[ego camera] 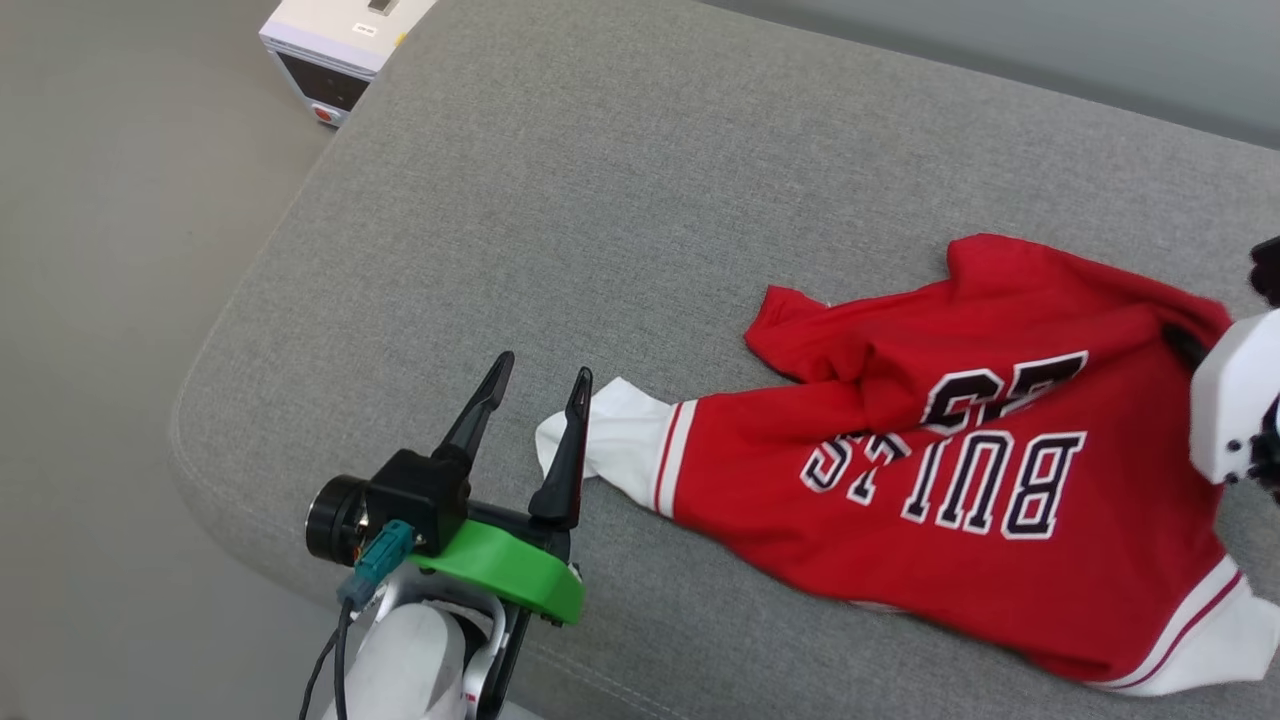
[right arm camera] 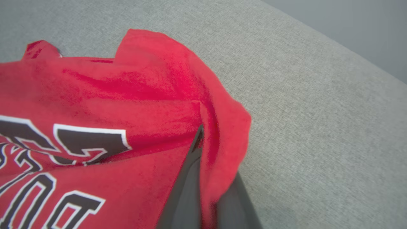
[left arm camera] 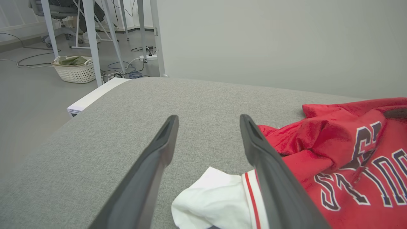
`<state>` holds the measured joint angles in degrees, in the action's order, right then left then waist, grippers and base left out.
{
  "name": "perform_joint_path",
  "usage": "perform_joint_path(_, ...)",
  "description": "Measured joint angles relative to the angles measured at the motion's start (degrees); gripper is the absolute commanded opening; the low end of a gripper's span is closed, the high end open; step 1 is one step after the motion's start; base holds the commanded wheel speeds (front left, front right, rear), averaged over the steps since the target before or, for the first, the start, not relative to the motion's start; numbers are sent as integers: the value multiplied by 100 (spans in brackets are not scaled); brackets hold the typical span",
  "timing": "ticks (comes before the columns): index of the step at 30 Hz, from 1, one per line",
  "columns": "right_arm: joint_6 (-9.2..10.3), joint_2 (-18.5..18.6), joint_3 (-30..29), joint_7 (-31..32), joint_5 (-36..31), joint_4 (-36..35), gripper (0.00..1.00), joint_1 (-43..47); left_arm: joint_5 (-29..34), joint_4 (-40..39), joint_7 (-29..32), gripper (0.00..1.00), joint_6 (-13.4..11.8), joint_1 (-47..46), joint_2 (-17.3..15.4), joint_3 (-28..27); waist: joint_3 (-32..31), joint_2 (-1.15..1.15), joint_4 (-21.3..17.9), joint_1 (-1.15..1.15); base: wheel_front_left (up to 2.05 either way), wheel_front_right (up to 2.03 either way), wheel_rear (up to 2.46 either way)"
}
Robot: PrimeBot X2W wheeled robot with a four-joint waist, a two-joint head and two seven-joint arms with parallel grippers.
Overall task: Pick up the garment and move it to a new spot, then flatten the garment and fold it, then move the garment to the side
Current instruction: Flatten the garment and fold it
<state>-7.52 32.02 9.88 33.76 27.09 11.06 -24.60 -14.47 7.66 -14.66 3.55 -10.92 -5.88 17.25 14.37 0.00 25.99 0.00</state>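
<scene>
The garment (ego camera: 950, 480) lies rumpled, lettering up, on the right half of the grey cushion (ego camera: 620, 200). My right gripper (right arm camera: 202, 143), at the cushion's right side, pinches a fold of the garment's red cloth. My left gripper (ego camera: 544, 367) hangs spread over the cushion's near left edge, by the white sleeve (ego camera: 625, 440).

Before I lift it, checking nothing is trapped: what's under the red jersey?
The jersey lies on the grey cushion, the right gripper pinching its edge. Anything beneath the cloth is covered.
</scene>
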Motion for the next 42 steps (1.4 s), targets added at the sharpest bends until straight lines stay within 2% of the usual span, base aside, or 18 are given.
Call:
perform_joint_path(7, 0, 847, -62, 108, -151, 223, 0, -892, 56, -142, 0, 100, 69, -74, 135, 0, 253, 0, 103, 0, 0, 0, 0)
perform_joint_path(14, 0, 1605, 653, -9, -439, 806, 0, -2033, 53, -166, 0, 100, 119, -191, 241, 55, 617, 0, 347, 0, 0, 0, 0)
perform_joint_path(18, -1, 1700, 1189, -335, -552, 1366, 0, -2635, 36, -169, 0, 100, 124, -255, 261, 97, 812, 0, 520, 1, 0, 0, 0)
perform_joint_path(22, -1, 1601, 1494, -840, -693, 2091, 0, -3083, -71, -167, 0, 100, 120, -323, 265, 154, 958, 0, 688, 1, 0, 0, 0)
perform_joint_path(23, -1, 1551, 1533, -945, -697, 2231, 86, -3128, -101, -166, 0, 100, 114, -332, 266, 174, 977, 0, 718, 1, 0, 0, 0)
perform_joint_path(24, -1, 1480, 1588, -1072, -699, 2423, 100, -3158, -125, -163, 0, 100, 97, -338, 268, 196, 992, 0, 752, 0, 0, 0, 0)
perform_joint_path(32, -1, 970, 1989, -1757, -419, 3229, 100, -3166, -112, -43, 0, 100, 66, -339, 271, 135, 795, 0, 729, 1, 0, 0, 0)
perform_joint_path(42, -1, 680, 2025, -2661, 315, 3278, 100, -2916, -38, 151, 0, 100, 177, -325, 263, -120, 239, 0, 207, 0, 0, 0, 0)
